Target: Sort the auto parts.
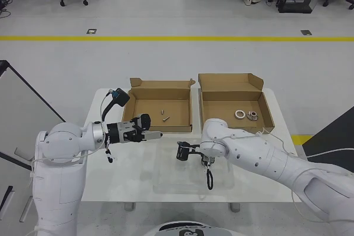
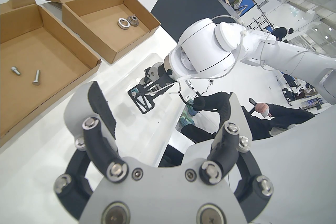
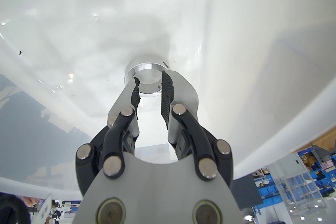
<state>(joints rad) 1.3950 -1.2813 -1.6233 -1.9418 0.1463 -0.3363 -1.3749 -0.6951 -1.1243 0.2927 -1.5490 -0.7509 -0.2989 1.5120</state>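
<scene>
1. As we look from above, two boxes stand beyond a white tray (image 1: 171, 177): the left box (image 1: 177, 106) holds two bolts (image 1: 167, 118), the right box (image 1: 221, 109) one ring (image 1: 240, 114) and one flange (image 1: 253, 115).
2. Left wrist: our left pincer (image 2: 161, 93) is spread wide, empty.
3. Right wrist: our right pincer (image 3: 150, 79), part-spread, has its tips at a second ring (image 3: 141, 66) in the tray.

Bolts (image 1: 164, 114) are lying in the left box (image 1: 143, 103), rings (image 1: 246, 114) in the right box (image 1: 221, 100), the tray (image 1: 171, 177) sitting before both.
</scene>
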